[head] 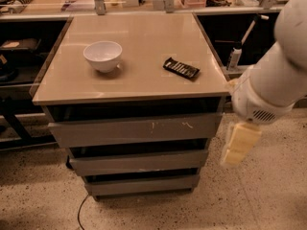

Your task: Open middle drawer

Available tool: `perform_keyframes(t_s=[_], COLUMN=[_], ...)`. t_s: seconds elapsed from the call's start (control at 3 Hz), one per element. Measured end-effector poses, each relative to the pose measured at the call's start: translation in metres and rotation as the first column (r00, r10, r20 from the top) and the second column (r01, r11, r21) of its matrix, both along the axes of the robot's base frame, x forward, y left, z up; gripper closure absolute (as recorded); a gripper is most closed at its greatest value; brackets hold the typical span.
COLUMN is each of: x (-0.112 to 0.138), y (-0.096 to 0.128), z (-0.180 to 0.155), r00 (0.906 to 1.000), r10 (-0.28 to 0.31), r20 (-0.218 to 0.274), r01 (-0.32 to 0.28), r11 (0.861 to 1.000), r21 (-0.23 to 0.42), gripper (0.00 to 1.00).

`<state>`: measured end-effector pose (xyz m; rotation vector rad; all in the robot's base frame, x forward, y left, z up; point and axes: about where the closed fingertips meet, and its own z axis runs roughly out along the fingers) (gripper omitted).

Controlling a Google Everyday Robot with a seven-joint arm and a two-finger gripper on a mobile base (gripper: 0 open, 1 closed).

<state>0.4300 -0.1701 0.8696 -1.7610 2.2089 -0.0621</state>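
Observation:
The middle drawer (pixel 139 162) is a wide, plain grey slanted front, second of three on the cabinet, and looks shut. Above it is the taller grey front with white scratch marks (pixel 136 131); below it is the narrowest front (pixel 143 185). My gripper (pixel 238 145) hangs pale and yellowish from the white arm (pixel 276 80), just right of the cabinet's right edge, higher than the middle drawer and apart from it.
On the beige cabinet top (pixel 139 75) stand a white bowl (pixel 102 55) and a dark flat snack packet (pixel 181 68). Dark shelving runs behind and to both sides. A cable (pixel 80 210) lies on the speckled floor at the cabinet's foot.

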Motion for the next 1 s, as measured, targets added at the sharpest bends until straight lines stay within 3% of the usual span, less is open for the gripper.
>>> perform_keyframes(t_s=[0.33,0.67,1.0], x=[-0.011,-0.011,-0.017], y=[0.018,0.018,0.032], z=[-0.074,-0.074,-0.107], r00=[0.9959,0.9959,0.9919], r10=[0.022,0.022,0.026], r20=[-0.088,-0.088,-0.124], r01=[-0.022,-0.022,-0.023], r11=[1.0,1.0,0.999], r21=[0.003,0.003,0.028], gripper=[0.0,0.0,0.0])
